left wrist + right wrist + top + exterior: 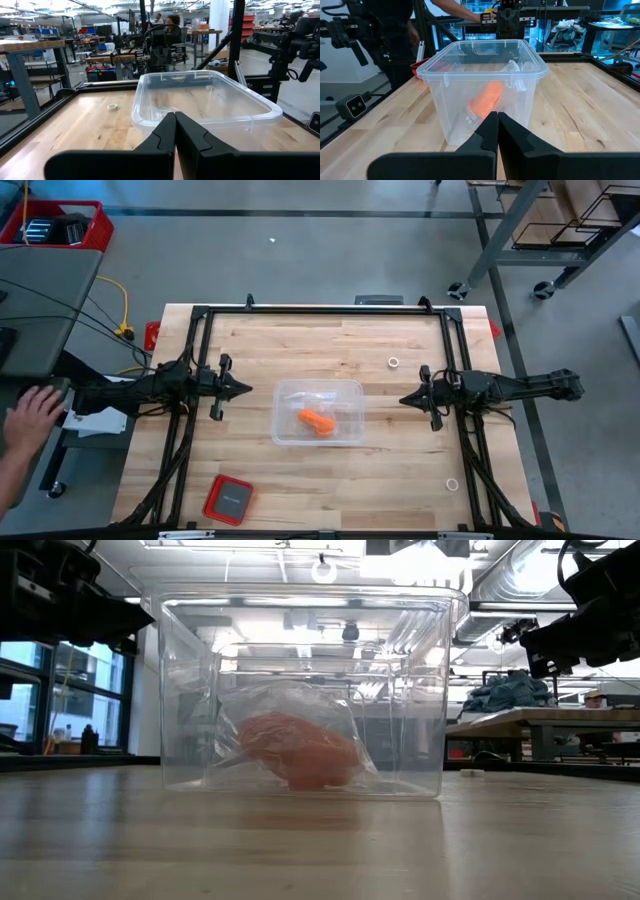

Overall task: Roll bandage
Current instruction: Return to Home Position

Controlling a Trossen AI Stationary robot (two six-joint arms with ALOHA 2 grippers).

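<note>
Desk (400,470): pale wood top in a black frame, fills the foreground of the low view. Left arm reaches in from the desk's left side, with the left gripper (248,388) raised off the wood. It points at the bin and is well apart from it. Its fingers (162,137) are pressed together, holding nothing. Right gripper (402,399) mirrors it from the right side, fingers (512,135) flat against each other, also empty.

Clear bin (318,383) stands upright about mid-desk between the two grippers, neither touching it. Crinkled clear bag (325,397) lies inside it (sealed or not, can't tell). Person's hand (30,418) shows off the desk's left edge, by the left arm's base. Red square case (228,499) lies flat at the lower-left corner in the high view, well apart from the bin.

Bandage (318,421): compact orange roll inside the bag, on the bin floor. White ring (394,363) lies on bare wood near the right gripper; second white ring (452,483) lies by the lower-right corner.
</note>
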